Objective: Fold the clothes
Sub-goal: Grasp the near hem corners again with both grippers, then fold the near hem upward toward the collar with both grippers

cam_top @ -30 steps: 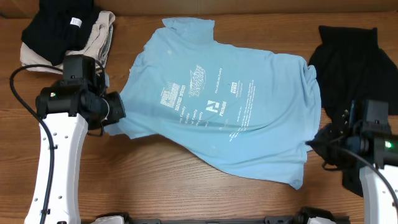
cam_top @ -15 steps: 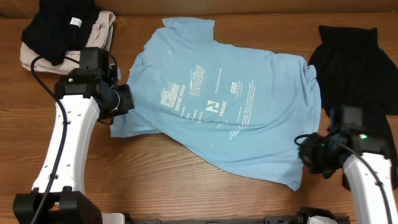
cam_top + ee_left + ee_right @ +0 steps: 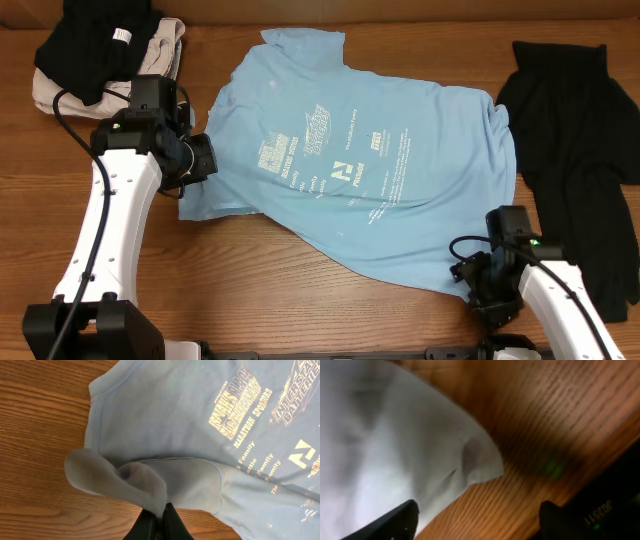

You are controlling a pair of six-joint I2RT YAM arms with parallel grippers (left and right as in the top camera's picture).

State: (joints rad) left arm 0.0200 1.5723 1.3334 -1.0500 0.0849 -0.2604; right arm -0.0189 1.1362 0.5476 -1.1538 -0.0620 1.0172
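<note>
The light-blue T-shirt (image 3: 380, 170) lies spread print-up across the middle of the table. My left gripper (image 3: 200, 160) is at its left sleeve and shut on it. In the left wrist view the sleeve (image 3: 120, 480) is bunched and lifted between the closed jaws of the left gripper (image 3: 160, 520). My right gripper (image 3: 475, 288) sits at the shirt's lower right hem corner near the table's front edge. It is open: in the right wrist view the right gripper (image 3: 475, 520) has its fingers wide apart over bare wood. The pale hem corner (image 3: 395, 435) lies beside the left finger.
A black garment (image 3: 580, 130) lies flat on the right side of the table. A black garment (image 3: 95, 45) sits on a beige one (image 3: 165, 55) in a pile at the back left. Bare wood table (image 3: 300, 290) shows in front of the shirt.
The right gripper has slid forward and left along the shirt's right edge and opened its jaws. The left gripper carried the sleeve rightward and inward, then held still.
</note>
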